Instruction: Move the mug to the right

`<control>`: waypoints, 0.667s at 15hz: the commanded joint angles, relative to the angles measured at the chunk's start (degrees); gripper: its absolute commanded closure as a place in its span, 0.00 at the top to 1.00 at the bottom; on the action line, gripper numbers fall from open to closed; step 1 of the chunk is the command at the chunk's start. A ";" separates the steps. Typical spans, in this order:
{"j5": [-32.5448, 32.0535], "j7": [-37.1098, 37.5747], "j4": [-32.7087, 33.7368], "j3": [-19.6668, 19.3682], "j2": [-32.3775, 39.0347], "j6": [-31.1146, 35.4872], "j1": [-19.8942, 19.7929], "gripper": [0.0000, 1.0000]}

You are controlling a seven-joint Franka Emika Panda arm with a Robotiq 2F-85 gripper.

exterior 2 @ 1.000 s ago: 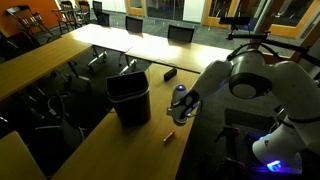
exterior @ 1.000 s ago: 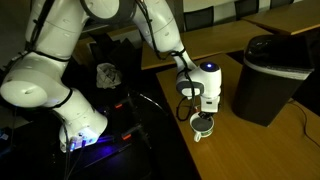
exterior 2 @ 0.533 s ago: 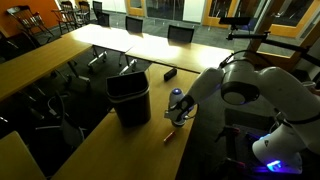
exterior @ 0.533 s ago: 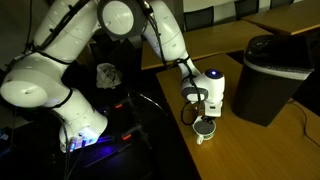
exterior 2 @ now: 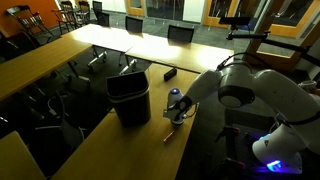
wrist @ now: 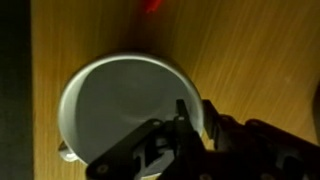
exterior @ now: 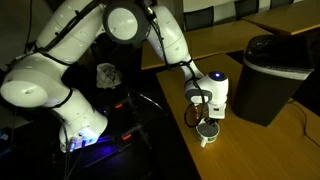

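We are holding the gripper (wrist: pixel 195 120) directly over the mug (wrist: pixel 120 105), which is standing upright on the wooden table (wrist: pixel 260 60). In the wrist view the fingers are reaching in from 5 o'clock across the rim, with the round body spreading toward 10 o'clock, and the fingers are parted slightly, but we cannot tell whether they are pinching that rim. A tiny red object (wrist: pixel 152 5) is lying just past the mug at 12 o'clock, and in an exterior view the black bin (exterior: pixel 275 75) is standing near at 2 o'clock, which we judge the likeliest obstacle.
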 commanded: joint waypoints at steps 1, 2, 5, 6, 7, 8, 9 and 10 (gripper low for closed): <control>0.80 -0.72 1.57 -1.27 0.05 -3.19 1.04 0.57; 0.79 -1.32 1.83 -0.85 0.11 -2.70 0.65 0.63; 0.07 -1.14 -3.75 -2.39 -4.86 -3.59 3.21 0.87; -0.88 0.04 -5.25 -4.43 -6.17 -4.95 5.44 0.94; -1.74 0.85 -7.89 -6.16 -8.42 -6.01 7.64 1.00; -2.79 1.87 -10.55 -8.42 -10.56 -6.05 10.40 1.00; -3.48 1.19 -13.12 -8.87 -13.49 -7.71 11.50 1.00; -4.90 2.92 -15.67 -11.63 -15.72 -8.88 14.91 1.00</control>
